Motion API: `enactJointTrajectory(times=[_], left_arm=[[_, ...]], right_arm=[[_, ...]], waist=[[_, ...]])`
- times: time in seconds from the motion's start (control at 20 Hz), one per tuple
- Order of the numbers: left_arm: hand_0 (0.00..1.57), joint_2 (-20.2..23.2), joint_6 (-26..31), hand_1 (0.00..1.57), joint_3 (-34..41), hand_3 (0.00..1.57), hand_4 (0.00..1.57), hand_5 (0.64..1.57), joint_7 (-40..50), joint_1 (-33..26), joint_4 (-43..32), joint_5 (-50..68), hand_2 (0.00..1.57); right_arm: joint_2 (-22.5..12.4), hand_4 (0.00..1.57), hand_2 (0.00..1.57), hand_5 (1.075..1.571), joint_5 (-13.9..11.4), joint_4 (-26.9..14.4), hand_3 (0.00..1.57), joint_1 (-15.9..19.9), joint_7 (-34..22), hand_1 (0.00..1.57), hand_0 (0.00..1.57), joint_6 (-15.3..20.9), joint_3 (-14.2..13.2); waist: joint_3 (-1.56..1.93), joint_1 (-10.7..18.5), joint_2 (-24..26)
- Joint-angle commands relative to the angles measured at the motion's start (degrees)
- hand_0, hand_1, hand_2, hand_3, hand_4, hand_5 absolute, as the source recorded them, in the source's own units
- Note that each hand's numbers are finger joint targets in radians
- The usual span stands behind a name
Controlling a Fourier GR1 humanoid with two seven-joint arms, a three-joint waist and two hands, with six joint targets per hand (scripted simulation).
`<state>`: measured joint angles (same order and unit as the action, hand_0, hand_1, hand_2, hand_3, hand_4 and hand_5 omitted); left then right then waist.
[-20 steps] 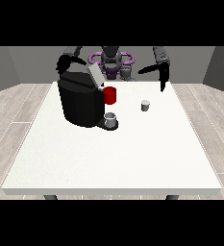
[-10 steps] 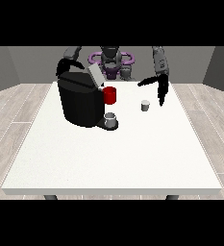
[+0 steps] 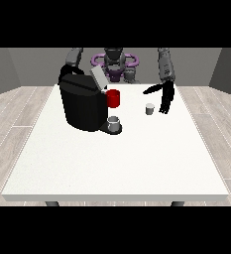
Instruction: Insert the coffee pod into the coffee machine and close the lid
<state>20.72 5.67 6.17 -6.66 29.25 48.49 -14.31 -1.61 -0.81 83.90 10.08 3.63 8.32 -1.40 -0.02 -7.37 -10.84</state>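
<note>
Hand at view's left (image 3: 66,71) mostly hidden behind coffee machine (image 3: 82,101).

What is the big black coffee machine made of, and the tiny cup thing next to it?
The coffee machine looks like matte black plastic: dark and dull, with almost no shine. The coffee pod looks like light grey plastic or thin metal; its pale, smooth side leaves that open.

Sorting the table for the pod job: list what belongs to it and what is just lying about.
For the job:
coffee pod
coffee machine
its raised lid
the hand at the view's right, beside the pod

Lying about:
red cup
grey cup under the spout
</note>
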Motion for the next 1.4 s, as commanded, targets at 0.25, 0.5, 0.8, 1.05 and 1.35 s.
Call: enactJointTrajectory(times=[0.25,0.5,0.8,1.05,1.35], left_arm=[[0.62,0.8,-2.5,0.62,-1.57,0.48,0.0,1.571,1.09,3.36,-7.01,-6.03,0.74],[0.57,5.34,-1.83,0.57,-2.17,0.41,0.0,1.571,-2.69,4.46,-10.98,-9.41,0.7],[0.7,1.76,-8.84,0.7,-4.44,0.59,0.0,1.571,-3.91,6.53,-12.12,-14.55,0.83],[0.84,0.79,-14.4,0.84,-2.63,0.74,0.39,1.571,-7.33,7.35,-15.06,-15.43,0.97],[0.93,1.58,-16.65,0.93,-4.76,0.82,0.28,1.571,-5.13,8.54,-17.35,-20.0,1.04]], right_arm=[[-0.68,0.43,0.0,1.571,-0.58,-3.67,0.0,0.97,0.48,0.0,0.0,-0.54,-0.24],[0.45,0.47,0.0,1.571,-0.48,0.03,0.0,0.83,-1.62,0.0,0.0,-0.7,1.68],[-0.56,0.53,0.0,1.571,-0.29,-3.47,0.0,5.0,-1.86,0.0,0.0,0.73,-1.27],[1.54,0.51,0.0,1.571,-2.04,-0.6,0.0,3.0,-2.67,0.0,0.0,2.99,2.18],[-0.05,0.52,0.0,1.571,1.59,-0.78,0.0,4.76,-3.65,0.0,0.0,-0.15,-0.66]], waist=[[0.01,-0.98,-0.14],[0.01,-2.81,-0.89],[0.02,-0.98,-1.93],[-0.01,-2.06,-1.93],[0.01,-3.21,-2.38]])
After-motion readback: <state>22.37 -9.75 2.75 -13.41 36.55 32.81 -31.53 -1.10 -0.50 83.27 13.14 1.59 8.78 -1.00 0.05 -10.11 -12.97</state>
